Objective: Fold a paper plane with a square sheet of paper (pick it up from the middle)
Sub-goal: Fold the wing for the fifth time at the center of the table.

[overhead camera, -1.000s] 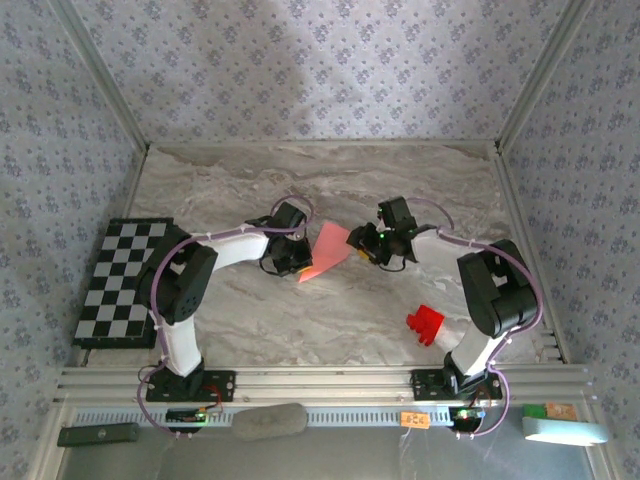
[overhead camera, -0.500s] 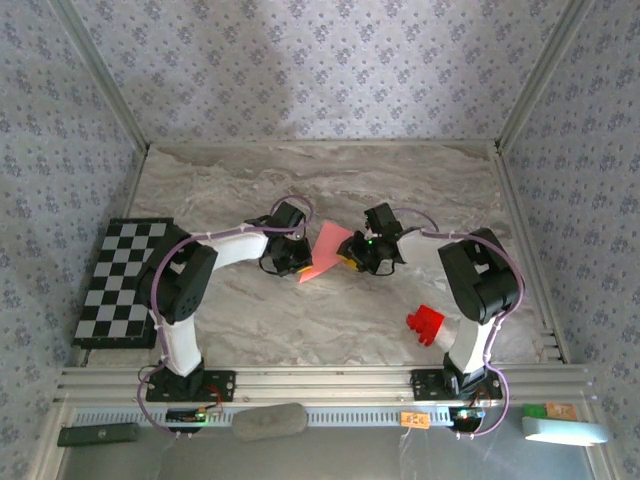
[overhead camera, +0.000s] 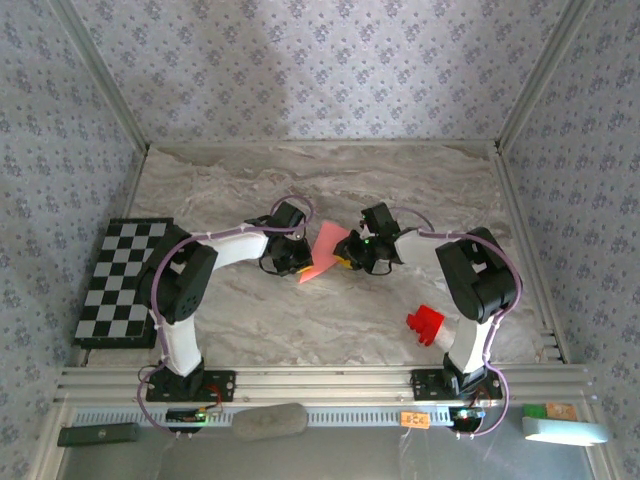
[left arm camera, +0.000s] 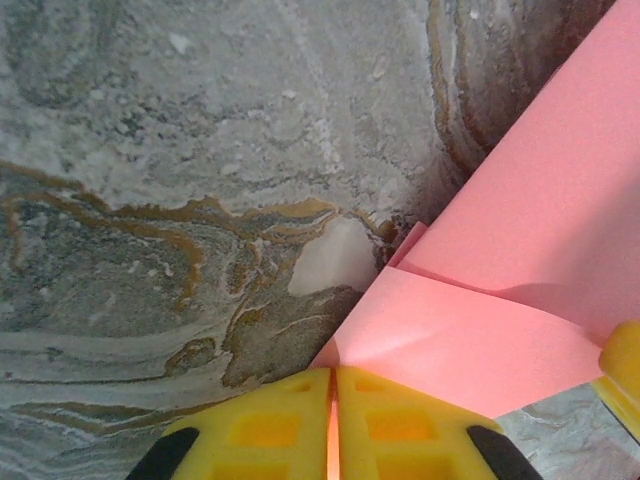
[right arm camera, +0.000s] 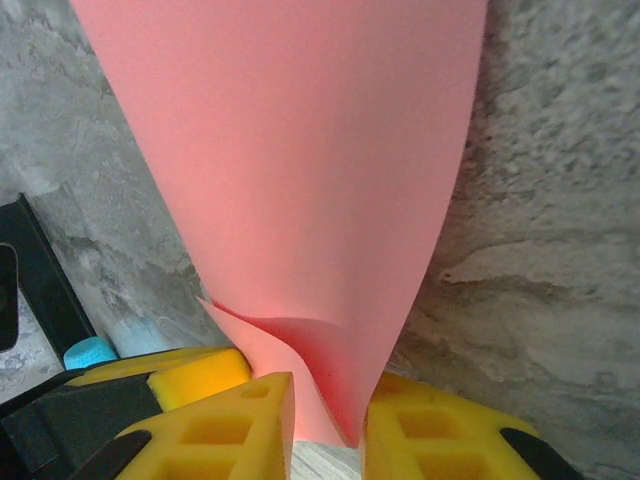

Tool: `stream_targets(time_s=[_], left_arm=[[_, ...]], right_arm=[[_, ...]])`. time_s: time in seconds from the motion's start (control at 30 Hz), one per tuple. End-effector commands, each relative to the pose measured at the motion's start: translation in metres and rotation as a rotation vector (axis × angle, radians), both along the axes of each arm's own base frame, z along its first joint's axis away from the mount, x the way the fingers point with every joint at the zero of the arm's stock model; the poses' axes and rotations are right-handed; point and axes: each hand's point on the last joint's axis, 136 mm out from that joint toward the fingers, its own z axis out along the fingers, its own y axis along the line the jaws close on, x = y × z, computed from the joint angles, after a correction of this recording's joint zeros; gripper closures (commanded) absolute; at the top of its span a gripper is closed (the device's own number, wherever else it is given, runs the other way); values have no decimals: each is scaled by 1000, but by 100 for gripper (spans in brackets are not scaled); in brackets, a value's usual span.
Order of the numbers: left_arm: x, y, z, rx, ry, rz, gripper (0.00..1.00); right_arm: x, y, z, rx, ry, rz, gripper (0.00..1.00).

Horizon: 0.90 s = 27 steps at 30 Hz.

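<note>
Marbled grey-brown table (overhead camera: 300, 180), boxed in by walls (overhead camera: 320, 70) of lilac flower-print paper. Found the pink sheet of paper (overhead camera: 325, 250) near the middle of that table, partly folded into a tapering shape and caught between the two grippers. Saw the left gripper (overhead camera: 300, 263) at the sheet's lower left edge and the right gripper (overhead camera: 348, 255) at its right edge, facing each other across it.

From the left wrist, saw the left gripper (left arm camera: 333, 420) pinched almost flat, with only a thin pink sliver between the yellow fingers (left arm camera: 260, 425). Noted a folded flap of the sheet (left arm camera: 480, 340) lying just beyond them and a second layer slanting up to the right over the marble.

From the right wrist, saw the right gripper (right arm camera: 330, 420) drawn in narrow around a curled fold of the sheet (right arm camera: 300, 150), with yellow fingers (right arm camera: 240, 420) against the paper on both sides. Saw the sheet widening away from that grip, raised off the table.

Also noted a black-and-white chequered board (overhead camera: 120, 285) at the left edge and a small red block (overhead camera: 427, 325) near the right arm's base, both well apart from the paper.
</note>
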Motion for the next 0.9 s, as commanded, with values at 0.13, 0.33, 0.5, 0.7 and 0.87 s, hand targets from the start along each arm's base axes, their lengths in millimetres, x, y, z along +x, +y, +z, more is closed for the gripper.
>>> stream_targets(time_s=[0.13,0.33,0.5,0.7,0.87], left_arm=[[2,1,3,-2,27,-6,84],[3,1,1,-4,33,-11,80],[3,1,1,-1,37,-13,77],[14,4,33,-8,-51,-11,69],[19,6,63,15,-211,-68,58]], right_arm=[[-5,8,-4,18,16,31,76],[-4,9,-7,21,-2,50,79],[-2,9,-6,22,-17,49,87],[2,3,4,14,-59,14,93],[9,-9,22,9,-108,-50,96]])
